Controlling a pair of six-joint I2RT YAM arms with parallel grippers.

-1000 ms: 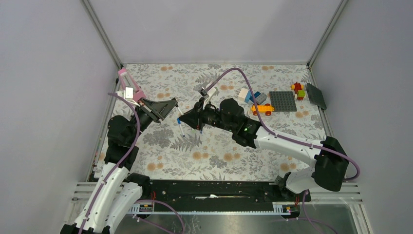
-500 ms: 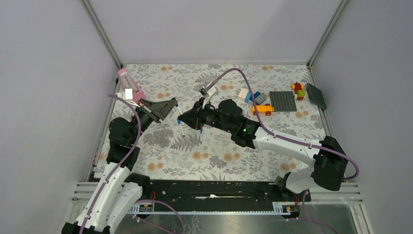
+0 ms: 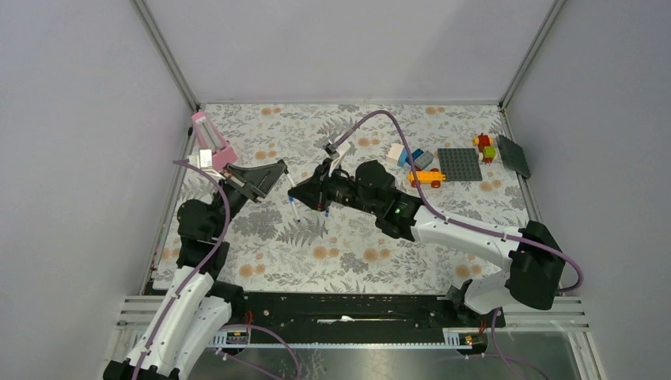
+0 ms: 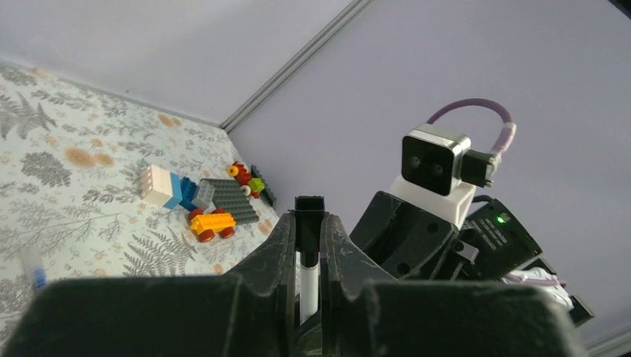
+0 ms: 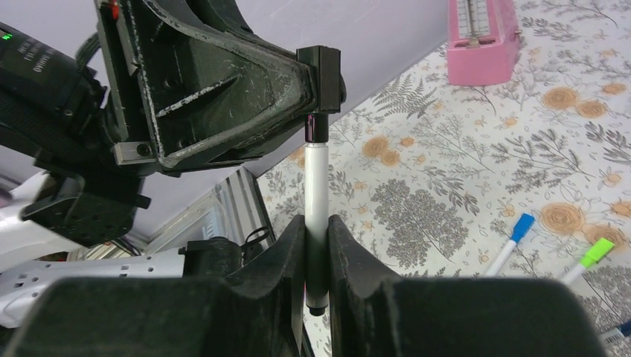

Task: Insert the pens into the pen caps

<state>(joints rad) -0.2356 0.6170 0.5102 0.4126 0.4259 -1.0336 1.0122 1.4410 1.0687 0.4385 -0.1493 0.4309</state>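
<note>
My left gripper is shut on the black pen cap, held at its fingertips. My right gripper is shut on a white-barrelled pen. In the right wrist view the pen stands upright from my right gripper, and its top end sits in the black cap. The white barrel shows below the cap in the left wrist view. A light-blue-capped pen, a green-capped pen and the end of a dark blue one lie on the mat.
A pink box stands at the mat's left edge behind the left arm. Toy bricks and a grey baseplate lie at the back right. A capped pen lies on the floral mat just below the two grippers.
My right gripper still holds the pen at the left gripper's tip. The left arm has shifted slightly.
</note>
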